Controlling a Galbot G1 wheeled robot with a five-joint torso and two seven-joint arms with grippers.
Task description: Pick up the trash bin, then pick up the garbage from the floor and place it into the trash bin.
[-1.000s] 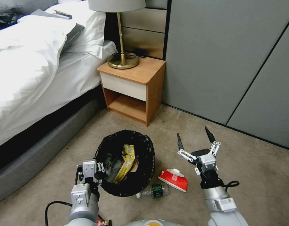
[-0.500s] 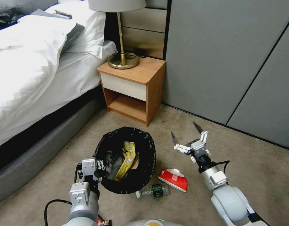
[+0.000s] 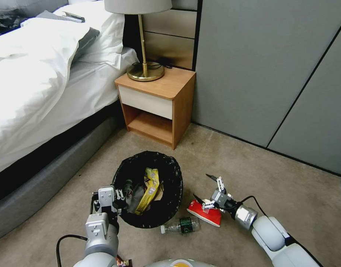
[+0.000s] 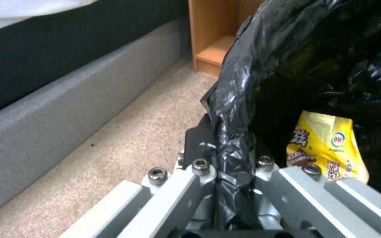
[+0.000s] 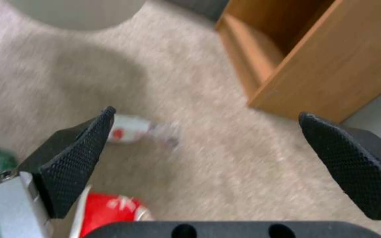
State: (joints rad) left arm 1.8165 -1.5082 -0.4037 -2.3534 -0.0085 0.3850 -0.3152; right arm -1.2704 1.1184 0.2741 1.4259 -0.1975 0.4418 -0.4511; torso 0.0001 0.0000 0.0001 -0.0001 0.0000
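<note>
Silver-grey rounded arm links, black cable looped off each wrist. Black tapered fingertips (image 3: 212, 177), cross-hatched pads (image 5: 73, 162). Pale metal finger bars with 4 hex-socket screws (image 4: 201, 163).

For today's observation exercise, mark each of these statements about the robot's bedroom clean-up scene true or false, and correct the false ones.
1. The left gripper is shut on the trash bin at its bag-lined rim. True.
2. The right gripper is shut on the red-white packet. False: its fingers are spread open just above the packet.
3. The clear green-labelled bottle lies on the carpet beside the bin. True.
4. The bin holds nothing. False: a yellow snack wrapper lies inside.
5. A lamp stands on the nightstand. True.
</note>
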